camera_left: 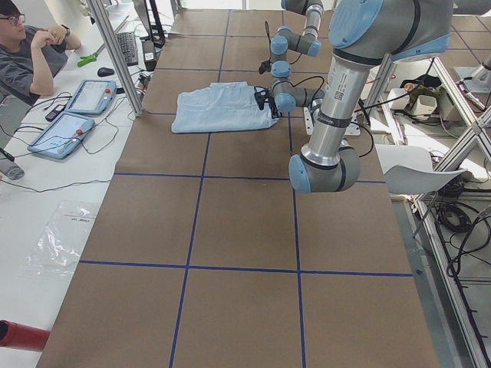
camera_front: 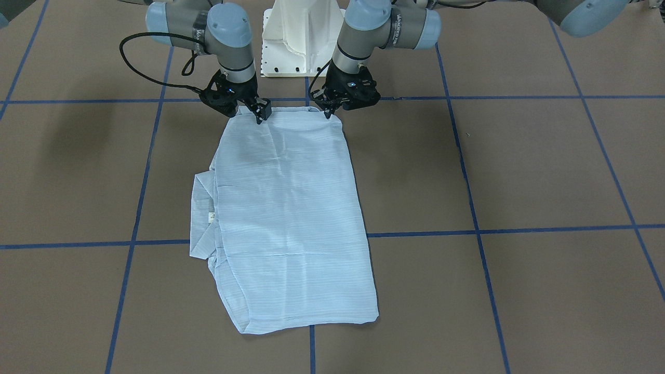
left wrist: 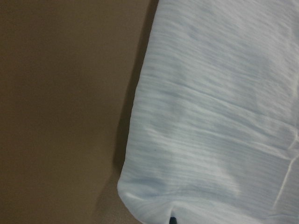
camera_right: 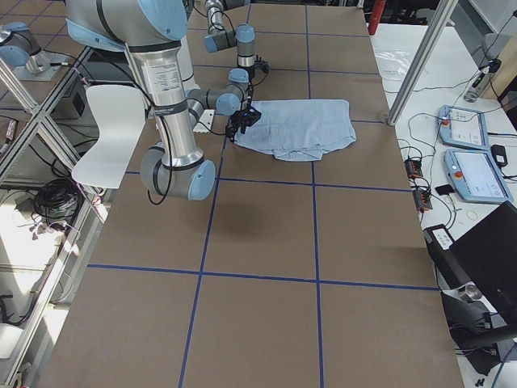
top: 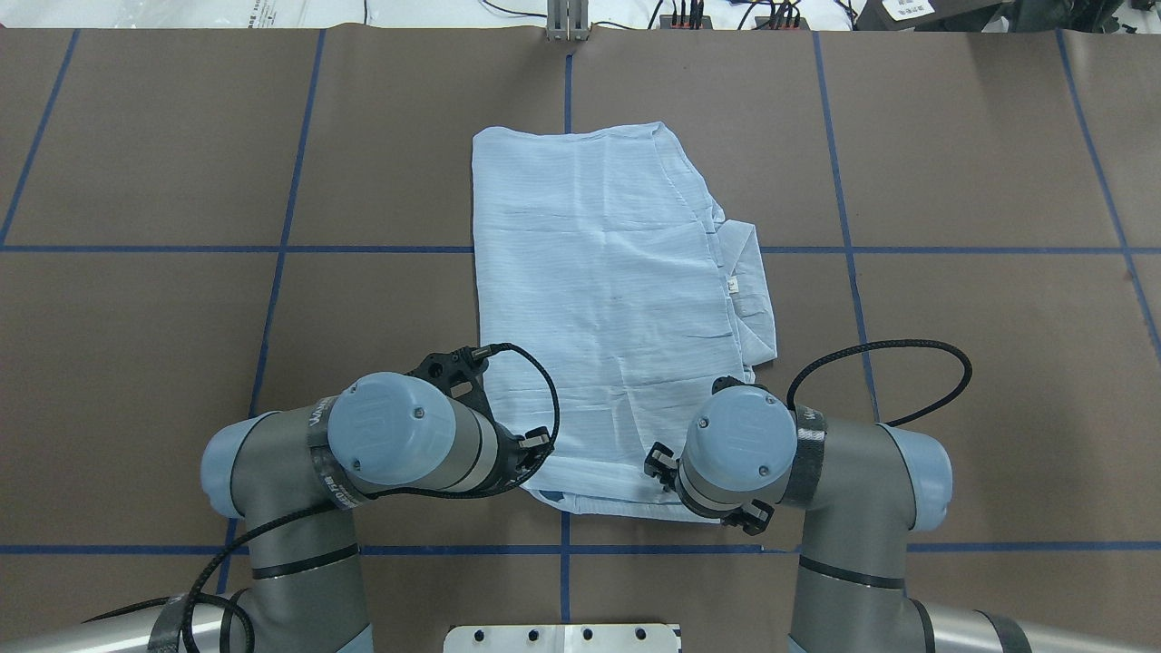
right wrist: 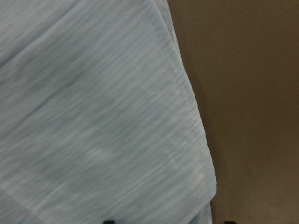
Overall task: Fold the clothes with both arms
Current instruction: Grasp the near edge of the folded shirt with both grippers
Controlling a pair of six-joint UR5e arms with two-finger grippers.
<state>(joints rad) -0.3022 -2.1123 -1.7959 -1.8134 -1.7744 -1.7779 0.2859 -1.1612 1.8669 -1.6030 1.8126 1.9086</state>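
The pale-blue shirt (camera_front: 291, 208) lies flat on the brown table, folded into a long rectangle, also seen from overhead (top: 608, 299). Its collar and neck label (camera_front: 212, 217) stick out on my right side. My left gripper (camera_front: 328, 113) is at the shirt's near corner, fingers pinched together on the cloth edge; the left wrist view shows that corner (left wrist: 215, 116) with a dark tip in it. My right gripper (camera_front: 260, 117) is at the other near corner. In the right wrist view its tips stand apart (right wrist: 168, 221) over the hemmed corner (right wrist: 93, 116).
The white pedestal base (camera_front: 301, 36) stands just behind the grippers. Blue tape lines (camera_front: 467, 97) grid the brown table. An operator (camera_left: 31, 54) sits with teach pendants (camera_left: 77, 107) on a side bench beyond the far edge. White curved panels form part of the robot's base.
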